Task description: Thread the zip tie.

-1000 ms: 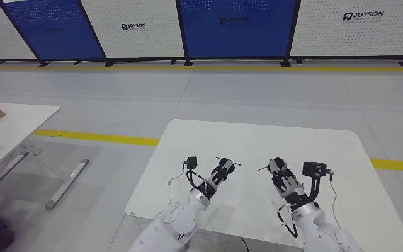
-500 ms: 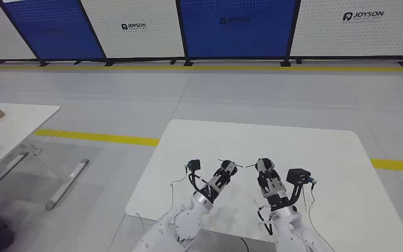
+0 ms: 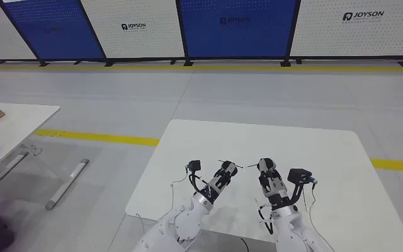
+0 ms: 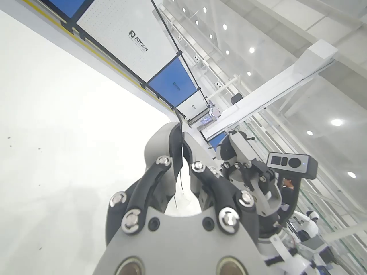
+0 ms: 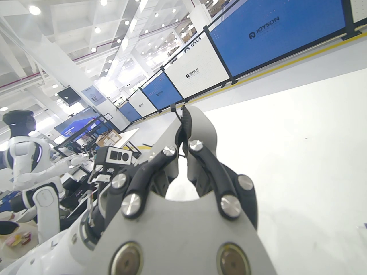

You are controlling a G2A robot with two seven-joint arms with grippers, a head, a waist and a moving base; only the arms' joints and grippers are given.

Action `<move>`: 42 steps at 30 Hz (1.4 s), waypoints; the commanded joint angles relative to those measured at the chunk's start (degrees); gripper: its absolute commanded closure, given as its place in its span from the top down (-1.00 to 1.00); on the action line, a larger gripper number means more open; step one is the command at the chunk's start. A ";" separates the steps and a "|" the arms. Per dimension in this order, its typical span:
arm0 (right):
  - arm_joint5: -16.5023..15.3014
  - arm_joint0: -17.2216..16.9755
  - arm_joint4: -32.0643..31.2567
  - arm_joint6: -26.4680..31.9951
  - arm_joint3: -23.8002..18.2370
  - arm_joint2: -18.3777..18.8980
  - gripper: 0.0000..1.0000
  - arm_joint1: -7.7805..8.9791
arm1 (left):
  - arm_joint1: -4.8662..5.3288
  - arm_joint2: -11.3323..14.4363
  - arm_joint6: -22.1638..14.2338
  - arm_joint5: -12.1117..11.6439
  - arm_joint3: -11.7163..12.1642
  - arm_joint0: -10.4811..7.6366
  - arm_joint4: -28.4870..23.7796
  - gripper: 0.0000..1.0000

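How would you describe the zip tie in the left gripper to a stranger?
Over the near half of the white table, two grippers face each other. The left gripper pinches the zip tie, a thin black strip. It juts out on both sides of that gripper, unlike the shorter black stub at the right gripper.

Thin black zip tie (image 3: 237,165), horizontal, mid-air.

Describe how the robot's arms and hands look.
The left arm and right arm are glossy white with black joints. The left hand and right hand match: pale grey fingers with black pads, black link bars, silver round fasteners, a grey base plate. Each wrist carries a black camera box and thin cables.
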 commanded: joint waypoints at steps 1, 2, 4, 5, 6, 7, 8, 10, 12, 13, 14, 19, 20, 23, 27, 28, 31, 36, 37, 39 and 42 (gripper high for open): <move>-0.06 0.03 -0.18 -0.01 0.52 -0.02 -1.00 -0.12 | -0.01 -0.26 -0.05 0.12 -0.20 0.04 -0.30 -1.00; -0.25 0.01 -0.30 0.14 0.80 -0.02 -1.00 -0.19 | -0.01 -0.43 0.09 -0.02 -0.38 0.19 -0.35 -1.00; -0.74 -0.07 -0.51 0.56 1.07 -0.05 -1.00 -0.27 | -0.01 -0.52 0.17 -0.57 -0.72 0.53 -0.56 -1.00; -0.98 -0.11 -0.61 0.79 1.15 -0.05 -1.00 -0.31 | -0.01 -0.56 0.12 -0.69 -0.82 0.67 -0.59 -1.00; -1.13 -0.16 -0.61 1.06 1.17 0.00 -1.00 -0.37 | -0.03 -0.60 0.23 -0.77 -0.97 0.78 -0.61 -1.00; -1.15 -0.19 -0.63 1.09 1.15 0.06 -1.00 -0.39 | -0.03 -0.60 0.23 -0.77 -0.97 0.78 -0.61 -1.00; -1.15 -0.19 -0.63 1.09 1.15 0.06 -1.00 -0.39 | -0.03 -0.60 0.23 -0.77 -0.97 0.78 -0.61 -1.00; -1.15 -0.19 -0.63 1.09 1.15 0.06 -1.00 -0.39 | -0.03 -0.60 0.23 -0.77 -0.97 0.78 -0.61 -1.00; -1.15 -0.19 -0.63 1.09 1.15 0.06 -1.00 -0.39 | -0.03 -0.60 0.23 -0.77 -0.97 0.78 -0.61 -1.00; -1.15 -0.19 -0.63 1.09 1.15 0.06 -1.00 -0.39 | -0.03 -0.60 0.23 -0.77 -0.97 0.78 -0.61 -1.00; -1.15 -0.19 -0.63 1.09 1.15 0.06 -1.00 -0.39 | -0.03 -0.60 0.23 -0.77 -0.97 0.78 -0.61 -1.00; -1.50 -0.32 0.29 1.13 1.11 0.20 -1.00 -0.55 | -0.03 -0.60 0.23 -0.77 -0.97 0.78 -0.61 -1.00; -1.76 -0.37 0.96 0.80 1.14 0.20 -1.00 -0.66 | -0.03 -0.60 0.23 -0.77 -0.97 0.78 -0.61 -1.00; -2.19 -0.24 1.36 -0.21 1.60 -0.11 -1.00 -1.00 | -0.03 -0.60 0.23 -0.77 -0.97 0.78 -0.61 -1.00; -2.33 0.13 1.13 -1.52 2.53 -0.53 -1.00 -1.46 | -0.03 -0.60 0.23 -0.77 -0.97 0.78 -0.61 -1.00; -2.29 0.28 0.95 -1.61 2.77 -0.65 -1.00 -1.55 | -0.03 -0.60 0.23 -0.77 -0.97 0.78 -0.61 -1.00; -1.96 0.74 0.26 -2.18 3.31 -1.00 -1.00 -1.89 | -0.03 -0.60 0.23 -0.77 -0.97 0.78 -0.61 -1.00; -1.07 1.38 0.41 -1.61 4.04 -1.35 -1.00 -2.44 | -0.03 -0.60 0.23 -0.77 -0.97 0.78 -0.61 -1.00; -1.15 1.42 0.61 -1.45 4.10 -1.38 -1.00 -2.52 | -0.03 -0.60 0.23 -0.77 -0.97 0.78 -0.61 -1.00; -1.24 1.41 0.63 -1.35 4.24 -1.37 -1.00 -2.67 | -0.03 -0.60 0.23 -0.77 -0.97 0.78 -0.61 -1.00; -1.28 1.33 0.48 -1.26 4.30 -1.35 -1.00 -2.85 | -0.03 -0.60 0.23 -0.77 -0.97 0.78 -0.61 -1.00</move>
